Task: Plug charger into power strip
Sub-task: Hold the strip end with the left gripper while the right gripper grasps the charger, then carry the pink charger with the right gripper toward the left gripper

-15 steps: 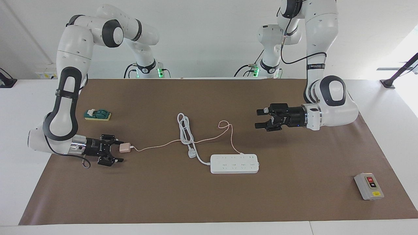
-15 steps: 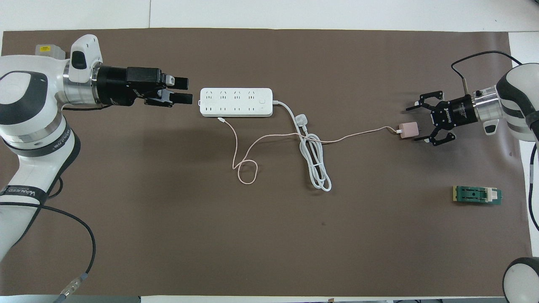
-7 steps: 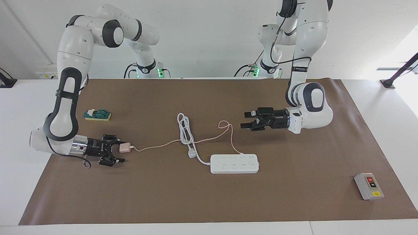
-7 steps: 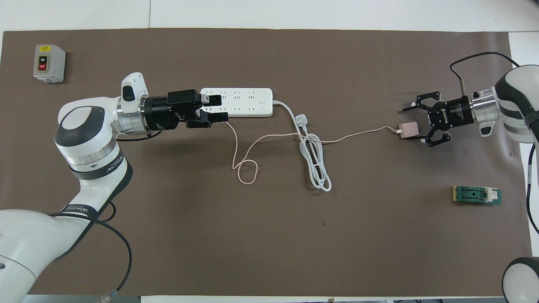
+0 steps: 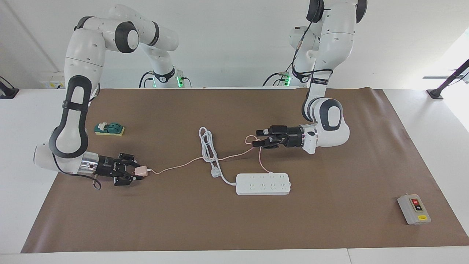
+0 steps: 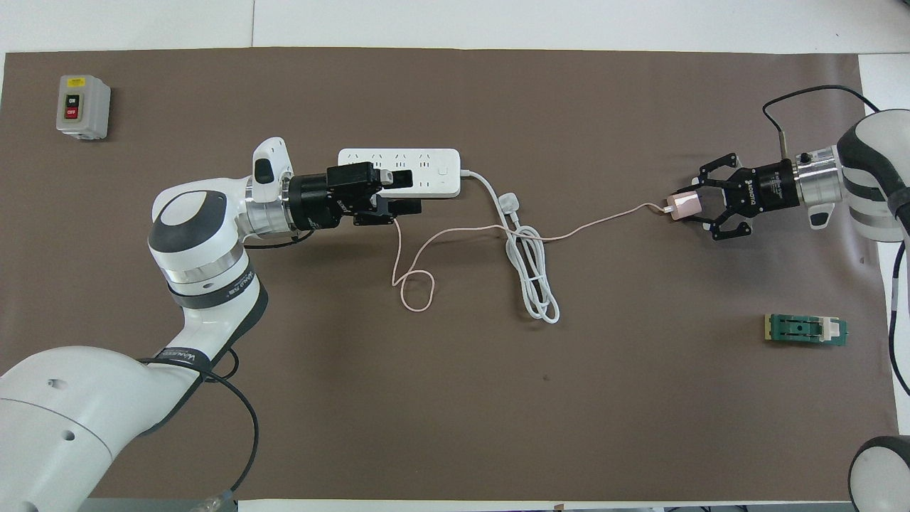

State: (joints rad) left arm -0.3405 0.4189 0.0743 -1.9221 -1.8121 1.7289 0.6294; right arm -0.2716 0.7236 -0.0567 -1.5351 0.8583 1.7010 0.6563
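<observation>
Right gripper (image 5: 138, 173) clamped on small pale pink cube charger (image 5: 139, 171) near the brown mat's (image 5: 234, 227) right-arm edge, apparently just gripped. Light, rigid, smooth; best pinched across flat sides, prongs clear, thin cable trailing. Left gripper (image 5: 259, 138) wide, over power strip. Long white power strip (image 5: 263, 184) mid-mat.

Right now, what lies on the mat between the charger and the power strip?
In the overhead view: the charger's pink cable and the power strip's coiled white cord with its plug.
</observation>
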